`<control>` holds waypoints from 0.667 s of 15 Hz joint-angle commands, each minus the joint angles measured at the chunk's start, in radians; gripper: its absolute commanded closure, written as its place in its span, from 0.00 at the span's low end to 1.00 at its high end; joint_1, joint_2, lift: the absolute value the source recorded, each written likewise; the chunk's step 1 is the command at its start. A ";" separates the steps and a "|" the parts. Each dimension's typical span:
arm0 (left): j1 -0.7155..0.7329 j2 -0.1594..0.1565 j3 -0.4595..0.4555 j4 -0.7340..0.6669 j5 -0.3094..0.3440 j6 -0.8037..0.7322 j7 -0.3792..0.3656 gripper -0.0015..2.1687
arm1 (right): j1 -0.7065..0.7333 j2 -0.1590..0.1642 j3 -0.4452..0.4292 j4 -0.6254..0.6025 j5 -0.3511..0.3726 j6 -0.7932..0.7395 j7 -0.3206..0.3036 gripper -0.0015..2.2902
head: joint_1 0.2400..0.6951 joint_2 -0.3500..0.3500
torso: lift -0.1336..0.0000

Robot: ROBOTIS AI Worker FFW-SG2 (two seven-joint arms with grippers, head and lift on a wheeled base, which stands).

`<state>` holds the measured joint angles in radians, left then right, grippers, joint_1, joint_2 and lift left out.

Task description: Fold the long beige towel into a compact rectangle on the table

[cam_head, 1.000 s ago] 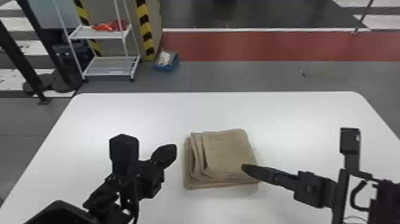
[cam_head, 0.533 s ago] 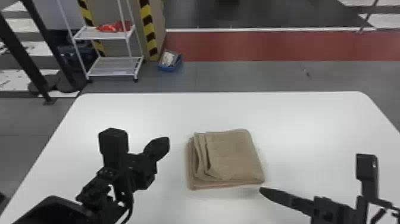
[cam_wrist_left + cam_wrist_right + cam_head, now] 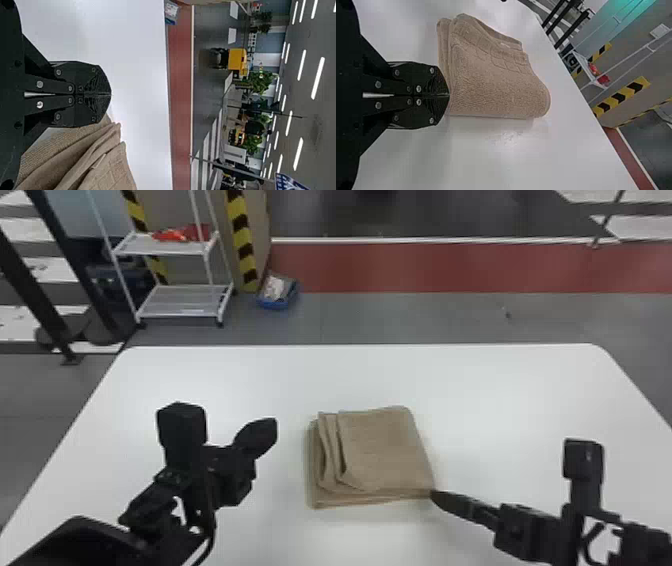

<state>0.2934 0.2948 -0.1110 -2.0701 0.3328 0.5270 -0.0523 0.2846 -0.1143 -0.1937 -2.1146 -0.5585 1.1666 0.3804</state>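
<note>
Sitting mid-counter in the head view, towel (image 3: 382,450) is folded into a squarish stack, layered edges facing left, front edge a bit uneven. Left hand (image 3: 272,426) is off its left side, apart from it. Right hand (image 3: 436,495) has its tips at the towel's near right corner. Counter (image 3: 500,390) is white; behind it, white shelf rack (image 3: 175,302) w/ red items (image 3: 175,235), blue bin (image 3: 272,304) on floor.

Left wrist view: left hand (image 3: 110,95) closed, fingers pressed together, nothing between them. Towel's loose layers close by, counter beyond. Yellow vehicle (image 3: 237,59) and green plants (image 3: 259,82) in background.

Right wrist view: right hand (image 3: 448,95) also closed, fingers together, tips right at towel edge; can't tell if touching. Towel lies flat on counter, stacked layers plus woven grid band visible.
</note>
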 commanded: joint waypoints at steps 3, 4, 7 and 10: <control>0.000 0.001 -0.006 0.002 -0.002 0.000 -0.004 0.86 | -0.130 -0.001 0.053 0.119 0.040 -0.026 -0.052 0.82 | 1.00 0.54 | 0.07; 0.000 0.003 -0.010 0.002 -0.003 0.000 -0.004 0.86 | -0.168 -0.001 0.063 0.148 0.051 -0.020 -0.067 0.82 | 1.00 0.54 | 0.07; 0.000 0.006 -0.010 0.002 -0.002 0.000 -0.006 0.86 | -0.312 -0.001 0.119 0.272 0.077 -0.035 -0.112 0.82 | 1.00 0.53 | 0.07; 0.000 0.007 -0.004 0.007 -0.002 -0.003 -0.006 0.86 | -0.340 -0.001 0.132 0.283 0.054 -0.047 -0.130 0.82 | 1.00 0.54 | 0.07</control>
<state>0.2929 0.3017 -0.1186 -2.0671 0.3313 0.5267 -0.0583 -0.0605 -0.1148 -0.0599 -1.8276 -0.4873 1.1243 0.2488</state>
